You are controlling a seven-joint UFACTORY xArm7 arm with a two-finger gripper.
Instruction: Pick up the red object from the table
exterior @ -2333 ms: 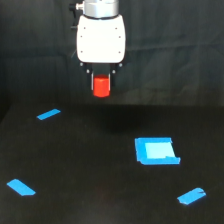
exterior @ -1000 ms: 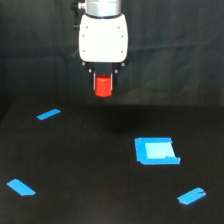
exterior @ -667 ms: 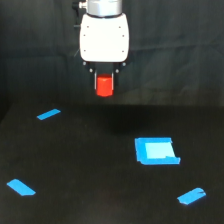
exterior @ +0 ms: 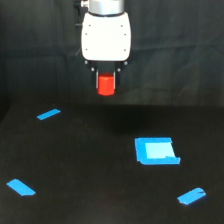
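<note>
The setting was a robot test bench in a lab. A matte black table point(exterior: 90, 165) carried position markers: three blue tape strips point(exterior: 48, 114) and one blue square point(exterior: 156, 150). A black cloth backdrop point(exterior: 30, 50) hung behind it (plain, without furnishings). A white robot arm housing point(exterior: 106, 35) hung above the table.
</note>
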